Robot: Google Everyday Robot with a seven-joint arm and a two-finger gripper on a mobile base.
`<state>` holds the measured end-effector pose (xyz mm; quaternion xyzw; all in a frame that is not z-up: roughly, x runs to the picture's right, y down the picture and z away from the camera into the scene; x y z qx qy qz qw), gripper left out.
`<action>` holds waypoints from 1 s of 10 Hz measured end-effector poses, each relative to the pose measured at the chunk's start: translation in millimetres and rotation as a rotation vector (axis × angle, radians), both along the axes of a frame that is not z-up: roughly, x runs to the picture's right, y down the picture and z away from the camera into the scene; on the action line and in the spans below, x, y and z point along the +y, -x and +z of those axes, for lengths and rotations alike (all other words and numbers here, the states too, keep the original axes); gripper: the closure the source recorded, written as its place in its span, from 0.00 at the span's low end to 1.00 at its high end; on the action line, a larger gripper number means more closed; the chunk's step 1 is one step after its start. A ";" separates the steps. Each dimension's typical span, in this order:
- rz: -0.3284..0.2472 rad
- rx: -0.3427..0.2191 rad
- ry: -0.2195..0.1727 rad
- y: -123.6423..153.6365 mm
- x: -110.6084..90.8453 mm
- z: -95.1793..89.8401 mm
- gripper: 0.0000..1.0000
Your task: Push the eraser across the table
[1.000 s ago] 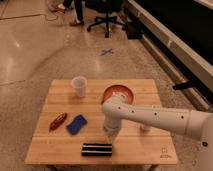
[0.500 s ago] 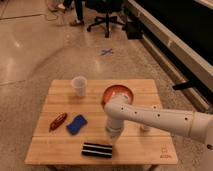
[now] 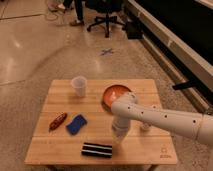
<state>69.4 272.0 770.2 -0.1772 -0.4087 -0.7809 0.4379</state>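
Note:
The eraser (image 3: 97,150), a flat black block with white lengthwise stripes, lies near the front edge of the light wooden table (image 3: 60,145). My white arm reaches in from the right, and the gripper (image 3: 118,140) points down just right of the eraser's right end, close to it. Its fingers are shut, and I see nothing held between them. Whether it touches the eraser I cannot tell.
A blue sponge (image 3: 76,124) and a small red object (image 3: 57,120) lie left of centre. A clear plastic cup (image 3: 79,85) stands at the back, an orange bowl (image 3: 115,94) behind my arm. An office chair and people's legs are far off on the floor.
The gripper has edged right, away from the eraser's right end. The eraser has turned slightly; the other objects have not moved.

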 end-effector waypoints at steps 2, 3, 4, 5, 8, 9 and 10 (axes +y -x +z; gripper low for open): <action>-0.002 -0.007 0.004 -2.3 4.6 -6.5 1.00; -0.005 -0.014 0.005 -1.9 7.2 -9.6 1.00; -0.012 -0.022 0.009 -1.4 10.9 -13.3 1.00; -0.016 -0.025 0.011 -2.0 13.7 -15.5 1.00; -0.019 -0.024 0.011 -7.1 19.4 -17.0 1.00; -0.021 -0.023 0.009 -8.4 21.3 -16.6 1.00; -0.023 -0.026 0.010 -8.7 24.3 -16.9 1.00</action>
